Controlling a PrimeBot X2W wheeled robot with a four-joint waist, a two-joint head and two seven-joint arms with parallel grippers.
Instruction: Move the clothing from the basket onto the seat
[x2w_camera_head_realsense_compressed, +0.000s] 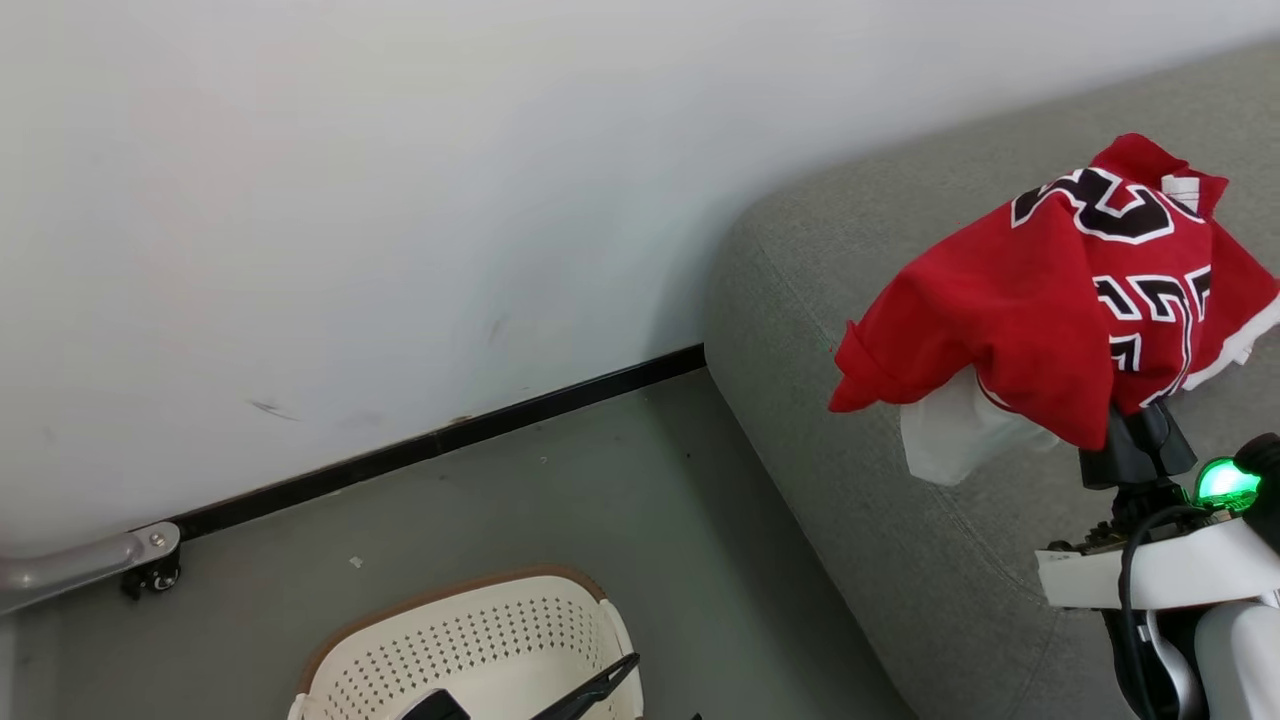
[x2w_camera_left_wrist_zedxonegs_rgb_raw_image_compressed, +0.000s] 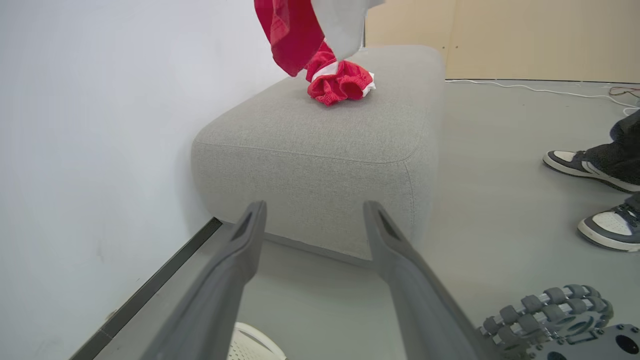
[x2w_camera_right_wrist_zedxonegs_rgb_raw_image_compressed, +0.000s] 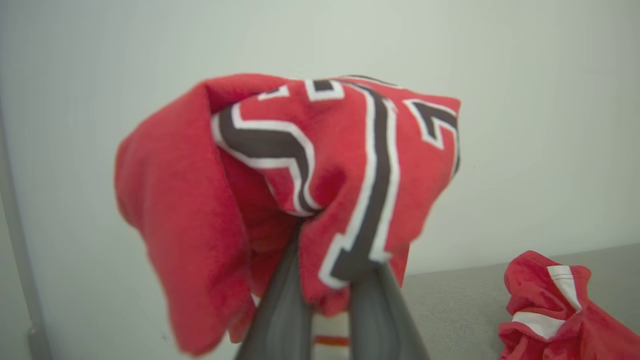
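A white wall (x2w_camera_head_realsense_compressed: 400, 200) backs the grey seat (x2w_camera_head_realsense_compressed: 830, 300). The right gripper (x2w_camera_right_wrist_zedxonegs_rgb_raw_image_compressed: 325, 280) is clenched on the red jersey (x2w_camera_head_realsense_compressed: 1050, 290), held above the seat. The shorts (x2w_camera_left_wrist_zedxonegs_rgb_raw_image_compressed: 340, 82) lie crumpled on the seat's cushion. The left gripper (x2w_camera_left_wrist_zedxonegs_rgb_raw_image_compressed: 315, 207) is spread, empty, by the basket (x2w_camera_head_realsense_compressed: 470, 640).

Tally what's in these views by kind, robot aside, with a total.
red garments: 2 (jersey, shorts)
basket: 1
sofa: 1
shoes: 2
total: 6
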